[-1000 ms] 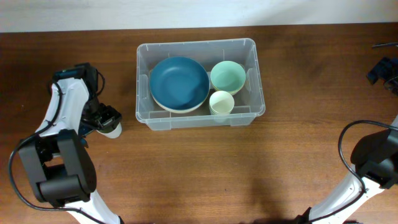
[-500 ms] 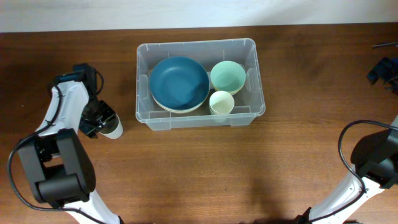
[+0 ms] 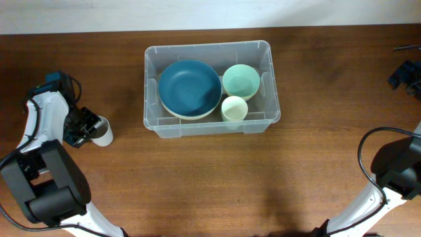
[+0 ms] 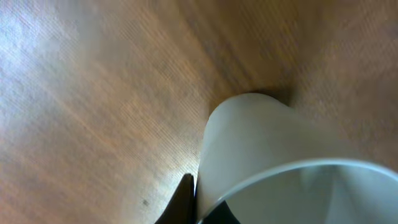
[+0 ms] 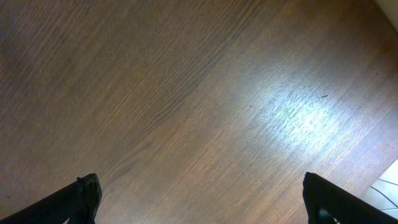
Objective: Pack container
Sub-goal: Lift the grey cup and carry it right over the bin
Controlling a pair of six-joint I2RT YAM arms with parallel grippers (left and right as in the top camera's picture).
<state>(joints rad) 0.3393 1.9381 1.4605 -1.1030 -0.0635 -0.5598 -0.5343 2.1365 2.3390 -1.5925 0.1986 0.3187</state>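
Note:
The clear plastic container stands at the back middle of the table. Inside it are a blue bowl, a mint green bowl and a small pale cup. To its left a white cup is upright on the wood. My left gripper is shut on the white cup's rim, one dark finger outside the wall and the other inside. My right gripper hangs open over bare wood at the far right, holding nothing.
The brown wooden table has a pale wall along its back edge. Both arm bases stand at the front corners, the right one trailing a black cable. Dark hardware sits at the right edge.
My left gripper has closed on the white cup's rim and moved left with it, away from the container. The right arm has not moved.

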